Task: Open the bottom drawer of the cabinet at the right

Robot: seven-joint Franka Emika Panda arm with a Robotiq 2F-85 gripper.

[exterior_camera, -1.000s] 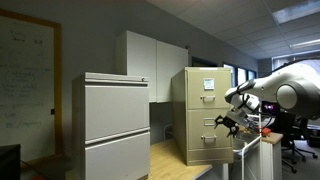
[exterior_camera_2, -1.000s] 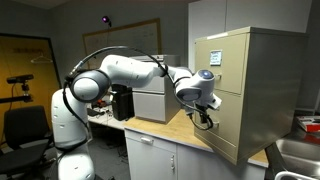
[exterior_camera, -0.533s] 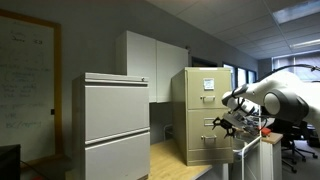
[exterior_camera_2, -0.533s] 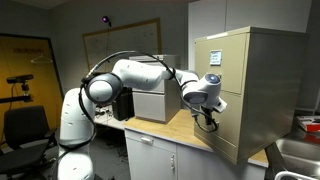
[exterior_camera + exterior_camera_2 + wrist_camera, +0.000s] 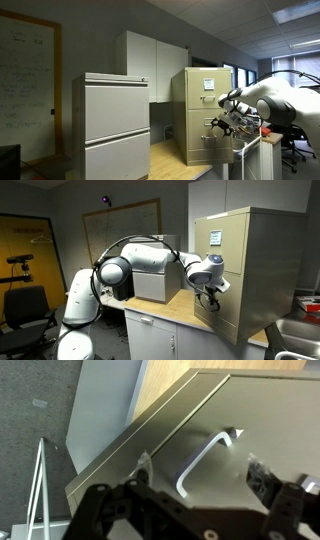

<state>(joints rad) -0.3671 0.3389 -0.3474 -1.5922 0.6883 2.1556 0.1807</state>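
Note:
The tall beige cabinet (image 5: 198, 115) stands on the wooden counter; it also shows in an exterior view (image 5: 245, 270). Its bottom drawer front (image 5: 225, 445) fills the wrist view, with a metal handle (image 5: 205, 457) on it. The drawer looks shut. My gripper (image 5: 200, 475) is open, its two fingers on either side of the handle, close to the drawer front. In the exterior views the gripper (image 5: 222, 125) (image 5: 210, 298) sits at the lower drawer front.
A wider light-grey two-drawer cabinet (image 5: 112, 125) stands beside the beige one. White wall cupboards (image 5: 150, 65) hang behind. The wooden counter (image 5: 185, 310) runs beneath. A whiteboard (image 5: 28, 90) is on the far wall.
The arm has moved in toward the cabinet's lower drawer front. The drawer has not moved.

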